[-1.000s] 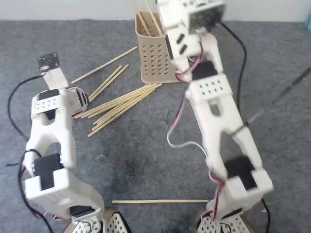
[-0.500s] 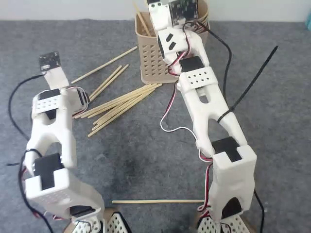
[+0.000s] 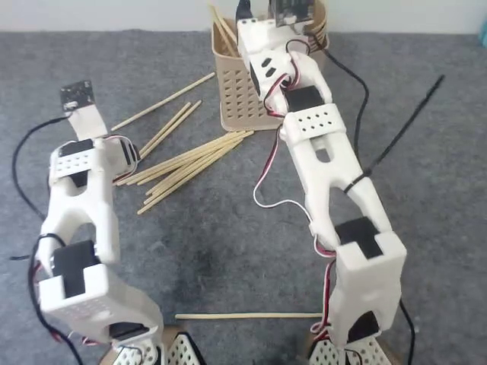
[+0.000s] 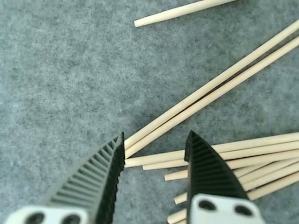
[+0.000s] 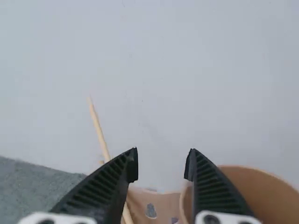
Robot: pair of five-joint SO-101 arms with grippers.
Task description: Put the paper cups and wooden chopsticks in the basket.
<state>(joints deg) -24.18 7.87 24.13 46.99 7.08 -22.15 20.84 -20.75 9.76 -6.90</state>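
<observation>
Several wooden chopsticks [image 3: 190, 158] lie fanned out on the grey carpet, and a loose pair [image 3: 169, 128] and a single one [image 3: 163, 100] lie farther back. My left gripper [image 4: 154, 144] is open just above the ends of the pile [image 4: 224, 156], its fingers either side of two sticks. The tan perforated basket [image 3: 240, 87] stands at the back with a few chopsticks [image 3: 224, 30] upright in it. My right gripper [image 5: 161, 161] hangs open over the basket, with a brown paper cup [image 5: 254, 186] just beyond one finger and nothing between the fingers.
One chopstick [image 3: 247, 315] lies alone near the arm bases at the front. The right arm [image 3: 327, 167] stretches across the right half of the carpet up to the basket. A black cable tie [image 3: 403, 129] sticks out from it. A pale wall lies behind the basket.
The right arm has come down, bringing its gripper lower over the basket top. The left arm has stayed still over the chopstick pile.
</observation>
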